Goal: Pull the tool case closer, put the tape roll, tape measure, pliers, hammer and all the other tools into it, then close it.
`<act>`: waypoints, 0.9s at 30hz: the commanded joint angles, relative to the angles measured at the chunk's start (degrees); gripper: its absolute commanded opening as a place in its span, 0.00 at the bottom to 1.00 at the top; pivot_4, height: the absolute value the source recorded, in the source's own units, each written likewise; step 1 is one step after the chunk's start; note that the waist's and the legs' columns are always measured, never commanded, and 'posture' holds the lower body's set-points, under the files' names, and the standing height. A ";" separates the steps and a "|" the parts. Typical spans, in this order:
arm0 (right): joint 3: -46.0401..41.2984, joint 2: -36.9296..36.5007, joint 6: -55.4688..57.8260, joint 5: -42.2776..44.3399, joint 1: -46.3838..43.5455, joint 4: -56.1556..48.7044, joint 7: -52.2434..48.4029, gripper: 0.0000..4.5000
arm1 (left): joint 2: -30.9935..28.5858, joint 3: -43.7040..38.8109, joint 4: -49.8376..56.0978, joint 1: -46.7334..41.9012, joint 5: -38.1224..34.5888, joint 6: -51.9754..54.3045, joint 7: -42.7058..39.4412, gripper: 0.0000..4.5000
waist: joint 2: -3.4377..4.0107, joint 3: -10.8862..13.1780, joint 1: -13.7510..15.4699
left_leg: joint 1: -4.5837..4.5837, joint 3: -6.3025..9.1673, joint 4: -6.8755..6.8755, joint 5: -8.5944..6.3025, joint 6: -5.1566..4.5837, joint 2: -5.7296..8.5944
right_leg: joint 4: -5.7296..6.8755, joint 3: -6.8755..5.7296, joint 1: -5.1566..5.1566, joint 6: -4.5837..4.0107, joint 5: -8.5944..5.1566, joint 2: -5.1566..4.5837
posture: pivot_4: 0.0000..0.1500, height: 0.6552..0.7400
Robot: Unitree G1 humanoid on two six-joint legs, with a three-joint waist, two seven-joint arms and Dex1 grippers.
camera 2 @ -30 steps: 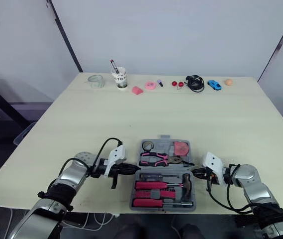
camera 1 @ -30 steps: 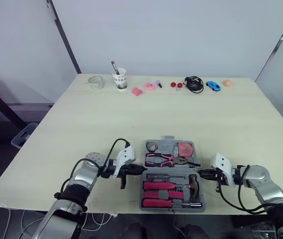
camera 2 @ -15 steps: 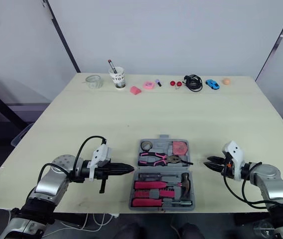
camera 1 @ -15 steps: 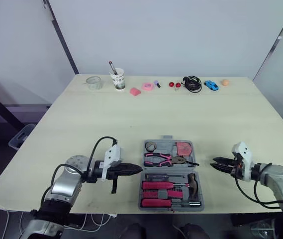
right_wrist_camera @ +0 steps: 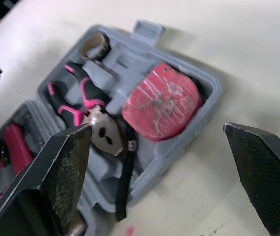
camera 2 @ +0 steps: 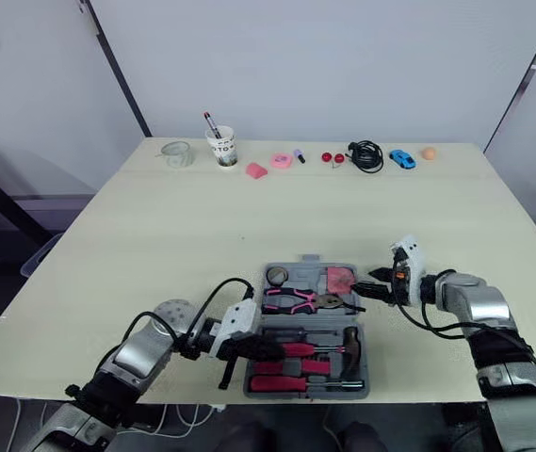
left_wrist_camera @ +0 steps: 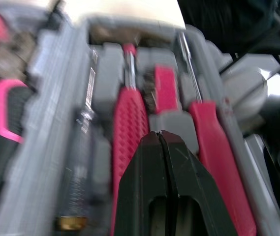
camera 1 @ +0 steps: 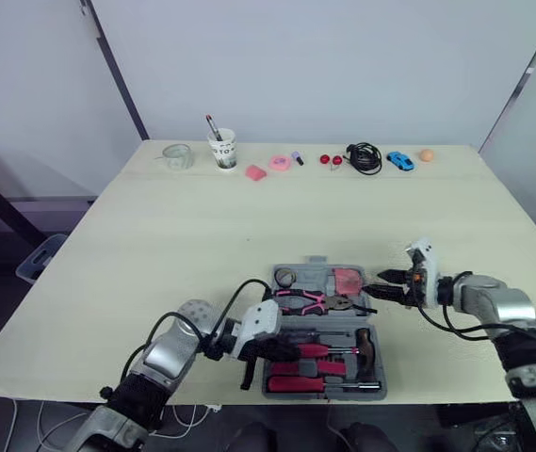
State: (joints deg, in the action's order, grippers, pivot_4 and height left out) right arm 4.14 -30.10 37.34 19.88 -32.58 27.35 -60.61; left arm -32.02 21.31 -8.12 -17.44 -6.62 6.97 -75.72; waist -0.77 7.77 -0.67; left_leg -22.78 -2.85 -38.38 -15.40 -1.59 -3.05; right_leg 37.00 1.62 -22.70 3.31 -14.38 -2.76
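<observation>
Gripper on left arm (camera 1: pixel 284 349) clenched shut, tips over red-handled screwdrivers (left_wrist_camera: pixel 130 123) in open grey plastic tool case (camera 1: pixel 316 266) at near edge of pale table (camera 1: pixel 154 235). Right gripper (camera 1: pixel 371 291) spread wide, empty, just beside case's right wall by red tape measure (right_wrist_camera: pixel 162 101).

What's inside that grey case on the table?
Pliers, a tape measure, a tape roll, a hammer and red-handled screwdrivers. The left pincer hides part of their handles.

Left gripper (left_wrist_camera: pixel 159 133) fingers pressed together, right gripper (camera 1: pixel 376 284) fingers spread wide (both forearms seemingly angled inward).
</observation>
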 commanded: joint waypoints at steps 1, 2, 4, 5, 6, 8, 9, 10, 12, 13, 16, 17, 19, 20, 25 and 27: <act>0.50 0.97 0.27 -1.39 -3.77 5.43 -0.49 0.99 | 0.24 1.27 -0.62 -0.48 1.50 -0.65 0.50 0.00 | 0.01 0.00 0.05 | 0.00 -0.01 0.00 0.00 0.00 0.00 | 0.00 0.00 0.00 0.00 0.00 -0.01 | 1.00 1.00; 1.00 1.20 -0.33 -2.41 -4.70 7.74 -0.47 0.99 | 0.32 1.44 -1.01 -0.55 1.92 -0.62 0.71 0.00 | 0.01 0.00 0.06 | -0.01 0.00 0.00 0.00 0.00 0.00 | 0.00 0.00 0.00 0.00 0.00 -0.01 | 1.00 1.00; 1.95 1.76 -0.95 -3.77 -6.27 11.50 -1.20 0.99 | 0.32 1.84 -1.73 -0.64 2.89 -0.76 1.12 0.00 | 0.01 0.00 0.04 | -0.01 -0.02 0.00 0.00 0.00 0.00 | 0.00 0.00 0.00 0.01 0.00 -0.01 | 1.00 1.00; 1.72 2.29 -0.44 -3.56 -7.11 13.09 -1.67 0.99 | 0.34 1.94 -1.96 -0.63 3.04 -0.81 1.20 0.00 | 0.02 0.00 0.08 | 0.00 -0.02 -0.01 0.00 0.00 0.01 | 0.00 0.00 0.01 0.01 0.00 -0.02 | 1.00 1.00; 1.34 2.95 0.20 -3.21 -8.02 14.71 -2.25 0.99 | 0.34 1.98 -2.09 -0.56 3.01 -0.81 1.24 0.00 | 0.02 -0.01 0.01 | 0.00 -0.02 -0.01 0.00 0.00 0.01 | 0.00 0.01 0.01 0.01 0.00 -0.02 | 1.00 1.00; -0.44 4.87 0.24 -1.97 -10.13 18.83 -3.45 0.99 | 0.20 2.37 -2.42 -0.36 3.50 -0.99 1.46 0.00 | 0.05 -0.03 -0.05 | 0.05 -0.03 -0.01 0.00 0.00 0.01 | 0.01 0.02 0.03 0.00 0.01 -0.02 | 1.00 1.00; -1.27 5.62 0.17 -1.50 -10.87 20.34 -3.74 0.99 | 0.02 2.55 -2.47 -0.21 3.79 -1.11 1.53 0.00 | 0.05 -0.03 -0.06 | 0.06 -0.02 -0.01 0.00 0.00 0.00 | 0.02 0.02 0.03 0.00 0.01 -0.02 | 1.00 1.00; -2.58 6.47 0.16 -0.96 -11.90 22.37 -3.12 0.99 | -0.21 2.87 -2.66 -0.13 4.40 -1.43 1.70 0.00 | 0.05 -0.04 -0.07 | 0.06 -0.03 -0.01 0.00 0.00 0.00 | 0.03 0.02 0.03 0.00 0.01 -0.02 | 1.00 1.00; -2.48 7.35 -1.47 -2.45 -13.18 25.76 -3.04 0.99 | -0.11 3.01 -2.81 0.03 4.76 -1.54 2.13 0.00 | 0.12 -0.07 -0.07 | 0.07 -0.03 -0.01 0.00 0.00 0.00 | 0.05 0.02 0.03 0.00 0.01 -0.02 | 1.00 1.00; -1.93 7.75 -2.44 -3.48 -13.65 27.22 -3.40 0.99 | 0.03 3.01 -2.82 0.06 4.71 -1.49 2.22 0.00 | 0.13 -0.08 -0.07 | 0.07 -0.03 -0.01 0.00 0.00 0.00 | 0.05 0.02 0.04 0.00 0.01 -0.02 | 1.00 1.00; -2.09 9.42 -4.09 -4.54 -15.58 31.17 -4.45 0.99 | 0.22 3.06 -2.61 0.12 4.57 -1.39 2.39 0.00 | 0.16 -0.15 -0.12 | 0.09 -0.04 -0.01 0.00 0.00 0.00 | 0.05 0.03 0.04 0.00 0.01 -0.02 | 1.00 1.00; -2.53 9.98 -4.54 -4.55 -16.32 32.28 -4.69 0.99 | 0.18 3.05 -2.60 0.15 4.56 -1.42 2.38 0.00 | 0.18 -0.18 -0.16 | 0.10 -0.04 -0.02 0.00 0.00 0.00 | 0.06 0.04 0.05 0.00 0.01 -0.02 | 1.00 1.00; -3.60 10.81 -5.62 -4.50 -17.64 34.20 -5.10 0.99 | 0.09 2.97 -2.58 0.18 4.48 -1.35 2.36 0.00 | 0.25 -0.23 -0.23 | 0.15 -0.06 -0.02 0.00 0.00 0.00 | 0.09 0.06 0.06 0.00 0.02 -0.02 | 1.00 1.00; -4.16 11.11 -6.08 -4.31 -18.12 34.86 -5.60 0.99 | 0.08 2.90 -2.60 0.20 4.43 -1.30 2.39 0.00 | 0.26 -0.23 -0.26 | 0.16 -0.07 -0.02 0.00 0.00 0.00 | 0.11 0.07 0.06 0.00 0.02 -0.02 | 1.00 1.00; -5.92 11.57 -7.21 -4.24 -19.48 36.52 -8.66 0.99 | 0.39 2.02 -2.34 0.66 3.34 -1.52 2.57 0.00 | 0.29 -0.22 -0.27 | 0.16 -0.07 -0.01 0.00 0.00 0.00 | 0.14 0.08 0.04 0.00 0.02 -0.02 | 1.00 1.00; -6.32 11.45 -7.29 -3.94 -19.45 36.15 -10.69 0.99 | 0.53 1.66 -1.95 0.95 2.74 -1.53 2.37 0.00 | 0.31 -0.21 -0.24 | 0.14 -0.07 -0.01 0.00 0.00 0.00 | 0.13 0.08 0.03 0.00 0.02 -0.02 | 1.00 1.00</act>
State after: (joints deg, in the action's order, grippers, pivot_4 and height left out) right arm -1.12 -19.32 30.89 14.97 -50.27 64.50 -67.97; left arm -31.91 21.83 -9.46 -17.60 -4.79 4.67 -74.70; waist -0.46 7.56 -0.91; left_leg -22.65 -2.92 -38.40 -15.40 -1.59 -3.05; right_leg 37.13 1.70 -22.67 3.31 -14.36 -2.78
